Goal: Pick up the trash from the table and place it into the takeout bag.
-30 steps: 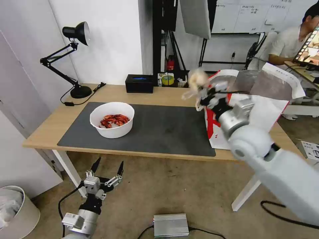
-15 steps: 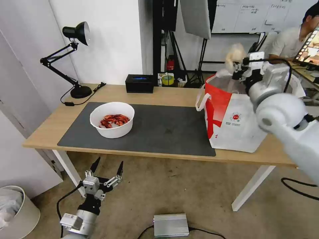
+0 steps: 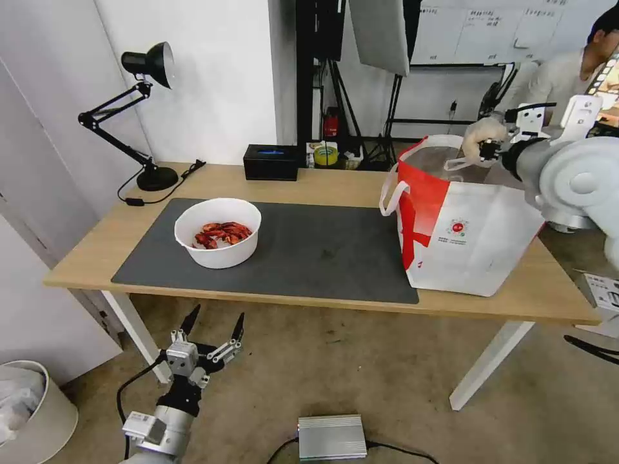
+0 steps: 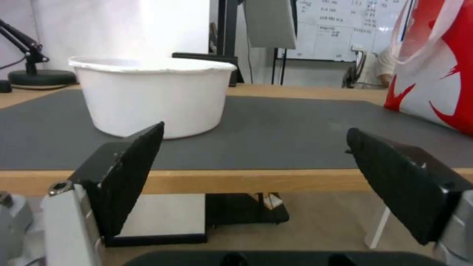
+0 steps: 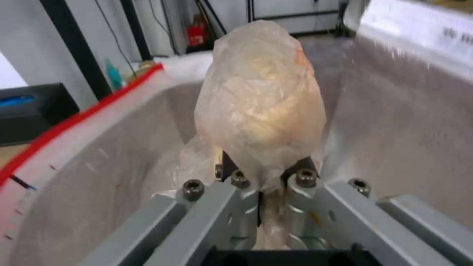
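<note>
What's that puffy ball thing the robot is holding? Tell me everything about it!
The beige wrapped ball is a lumpy, egg-shaped bundle in thin, crinkly, see-through plastic, pale tan with faint orange specks. The right end effector is shut on its lower end, holding it above the open, silver-lined mouth of the takeout bag. Nothing else touches it.

Lab or office, whiteboard (image 3: 490, 29) with writing, light stand (image 3: 412, 90), desk lamp (image 3: 138, 116)
</note>
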### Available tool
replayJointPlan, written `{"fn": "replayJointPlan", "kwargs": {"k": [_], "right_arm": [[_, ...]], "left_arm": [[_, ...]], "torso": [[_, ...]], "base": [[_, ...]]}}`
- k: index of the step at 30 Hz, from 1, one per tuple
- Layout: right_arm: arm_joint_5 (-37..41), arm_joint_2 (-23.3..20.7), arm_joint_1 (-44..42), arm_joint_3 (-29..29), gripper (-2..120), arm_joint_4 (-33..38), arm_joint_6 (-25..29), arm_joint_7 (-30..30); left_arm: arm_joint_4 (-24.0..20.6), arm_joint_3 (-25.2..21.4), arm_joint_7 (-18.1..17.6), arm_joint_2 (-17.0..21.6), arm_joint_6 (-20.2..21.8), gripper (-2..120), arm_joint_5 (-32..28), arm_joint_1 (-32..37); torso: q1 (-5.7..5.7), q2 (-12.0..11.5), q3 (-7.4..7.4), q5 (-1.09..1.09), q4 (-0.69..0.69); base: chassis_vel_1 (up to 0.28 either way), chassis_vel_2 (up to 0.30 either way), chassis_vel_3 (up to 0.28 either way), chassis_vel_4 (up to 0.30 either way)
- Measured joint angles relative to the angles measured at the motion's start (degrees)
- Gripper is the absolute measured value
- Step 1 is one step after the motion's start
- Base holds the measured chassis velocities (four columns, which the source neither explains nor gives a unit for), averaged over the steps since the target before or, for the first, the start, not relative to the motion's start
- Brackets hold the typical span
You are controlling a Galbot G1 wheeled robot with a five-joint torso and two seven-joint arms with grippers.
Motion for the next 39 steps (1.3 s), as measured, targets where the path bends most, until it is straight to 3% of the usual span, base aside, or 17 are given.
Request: {"fn": "replayJointPlan", "kwargs": {"k": [15, 31, 35, 38, 39], "right_arm": [[6.6, 0.7, -2.9, 1.1, 2, -0.2, 0.3, 3.8], [9.1, -0.6, -2.9, 2.2, 55, 2.1, 0.6, 5.4], [8.6, -1.0, -2.9, 2.3, 76, 2.0, 0.6, 5.4], [8.2, -1.0, -2.8, 2.3, 81, 2.1, 0.6, 5.4], [7.5, -1.2, -2.8, 2.3, 89, 2.4, 0.6, 5.3]], "left_arm": [[-0.4, 0.3, 0.1, 0.0, 0.1, 100, 0.1, -0.3], [-0.7, 0.3, 0.0, 0.2, 0.2, 100, 0.2, -0.4], [-0.8, 0.1, 0.0, 0.4, 0.3, 100, 0.2, -0.3], [-0.9, 0.1, 0.0, 0.5, 0.3, 100, 0.2, -0.2], [-1.2, 0.0, 0.0, 0.5, 0.3, 100, 0.2, -0.2]], "torso": [[0.00, 0.0, 0.00, 0.00, 0.01], [0.00, 0.0, 0.00, 0.00, 0.00], [0.00, 0.0, 0.00, -0.01, 0.00], [0.00, 0.0, 0.00, -0.01, 0.00], [0.00, 0.0, 0.00, -0.01, 0.00]], "base": [[0.000, 0.000, 0.000, 0.000], [0.000, 0.000, 0.000, 0.000], [0.000, 0.000, 0.000, 0.000], [0.000, 0.000, 0.000, 0.000], [0.000, 0.000, 0.000, 0.000]]}}
